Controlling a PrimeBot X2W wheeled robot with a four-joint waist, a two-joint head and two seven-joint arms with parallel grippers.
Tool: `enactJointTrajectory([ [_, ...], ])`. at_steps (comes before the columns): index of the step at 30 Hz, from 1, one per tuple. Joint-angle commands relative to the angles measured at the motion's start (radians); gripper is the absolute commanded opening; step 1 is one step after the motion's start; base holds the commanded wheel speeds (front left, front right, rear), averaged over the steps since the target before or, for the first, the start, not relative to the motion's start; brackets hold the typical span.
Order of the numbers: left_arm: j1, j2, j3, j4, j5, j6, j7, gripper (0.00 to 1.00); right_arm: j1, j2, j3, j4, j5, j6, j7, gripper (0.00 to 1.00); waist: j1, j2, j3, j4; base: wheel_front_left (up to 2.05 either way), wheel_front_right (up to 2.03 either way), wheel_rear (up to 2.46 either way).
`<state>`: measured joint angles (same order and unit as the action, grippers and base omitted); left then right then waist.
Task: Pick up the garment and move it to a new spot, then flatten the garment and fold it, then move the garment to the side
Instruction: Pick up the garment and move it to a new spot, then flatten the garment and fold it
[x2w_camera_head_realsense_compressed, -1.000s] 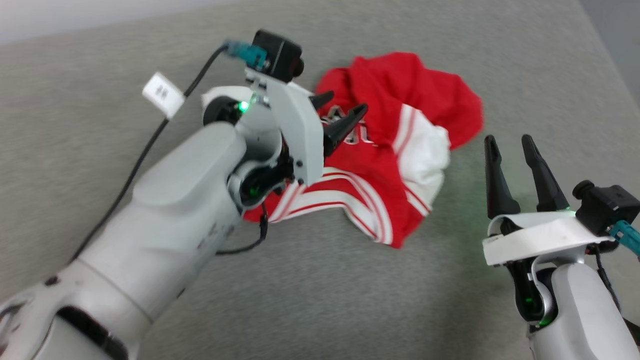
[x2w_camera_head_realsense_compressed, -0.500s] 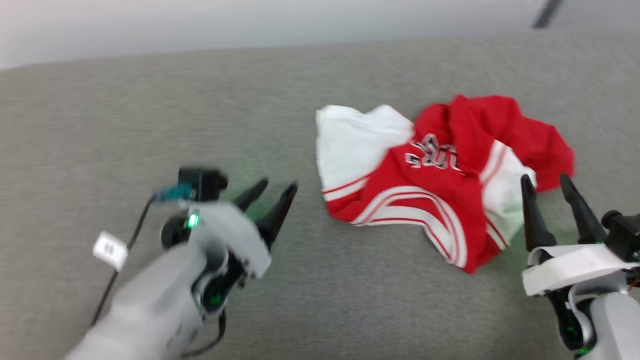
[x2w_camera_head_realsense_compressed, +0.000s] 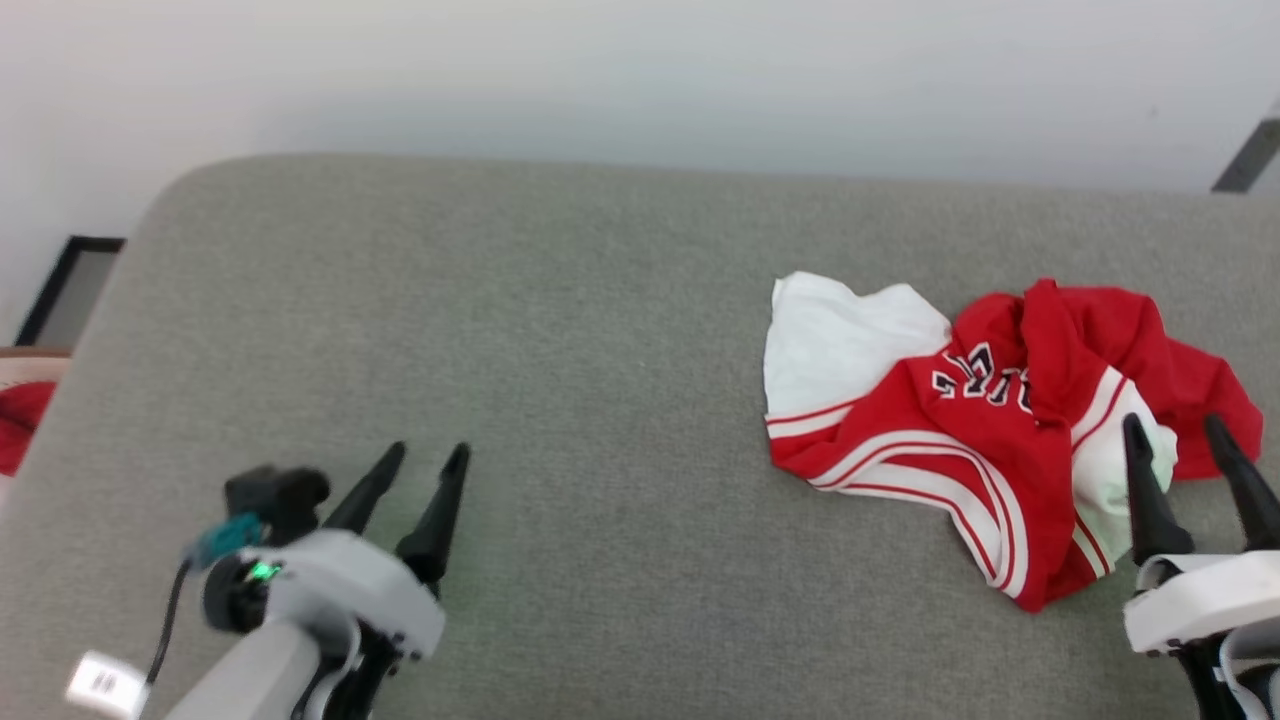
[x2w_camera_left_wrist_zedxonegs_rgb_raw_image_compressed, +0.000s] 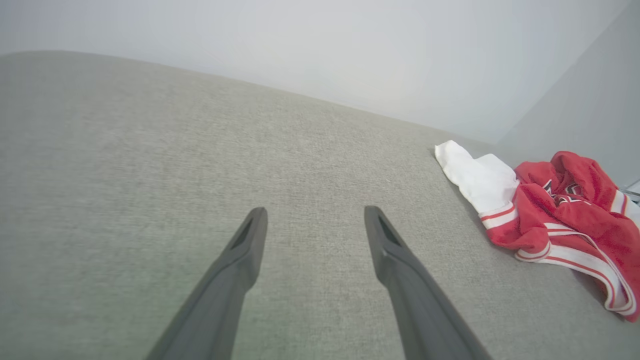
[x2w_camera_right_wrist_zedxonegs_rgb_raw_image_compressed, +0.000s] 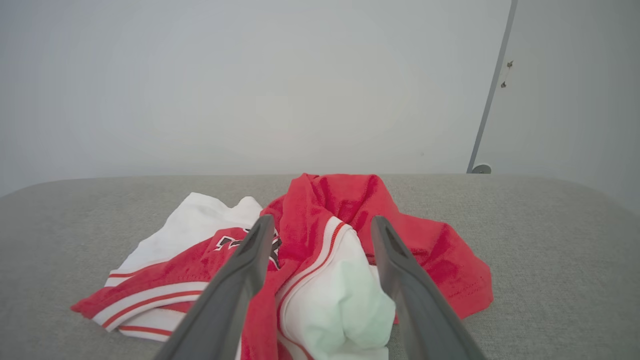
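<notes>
Your garment (x2w_camera_head_realsense_compressed: 960, 430) lies crumpled in a heap on the grey bench (x2w_camera_head_realsense_compressed: 600, 300), toward its right end. One white sleeve spreads flat on the heap's left side. Red cloth with black, white-edged lettering bunches in the middle. A second white sleeve is rolled into a lump at the near right, and striped trim runs along the near edge.

Your right claw (x2w_camera_head_realsense_compressed: 1171, 422) is released and grasps nothing. Its tips sit at the garment's near right corner. From the right wrist you see its two fingers standing either side of the white lump. Whether they touch the cloth, you cannot tell.

Your left claw (x2w_camera_head_realsense_compressed: 428, 450) is also released and empty. It hangs well to the left of the garment, fingers pointing toward the wall (x2w_camera_head_realsense_compressed: 640, 80), and bare bench stretches between the two.

A dark cable (x2w_camera_head_realsense_compressed: 165, 625) with a white tag (x2w_camera_head_realsense_compressed: 100, 685) trails from the left wrist, far from the garment. Far to the garment's left, past the bench's edge, you have a red scrap (x2w_camera_head_realsense_compressed: 18, 425) and a dark frame (x2w_camera_head_realsense_compressed: 70, 290) by the wall. Behind the garment and to its right, a grey strip (x2w_camera_head_realsense_compressed: 1245, 160) runs up the wall.
</notes>
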<state>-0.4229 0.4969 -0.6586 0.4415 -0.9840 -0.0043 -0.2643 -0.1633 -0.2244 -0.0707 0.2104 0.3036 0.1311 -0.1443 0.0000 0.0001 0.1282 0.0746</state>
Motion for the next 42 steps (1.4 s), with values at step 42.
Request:
enactJointTrajectory([
  [42,0.347,-0.118,0.446,-0.344,0.563,0.003,0.012,1.0,0.056,0.063,-0.026,-0.106,-0.006,-0.001,0.002,1.0,0.0,-0.0001,-0.052,-0.044,0.0,0.0,0.0],
])
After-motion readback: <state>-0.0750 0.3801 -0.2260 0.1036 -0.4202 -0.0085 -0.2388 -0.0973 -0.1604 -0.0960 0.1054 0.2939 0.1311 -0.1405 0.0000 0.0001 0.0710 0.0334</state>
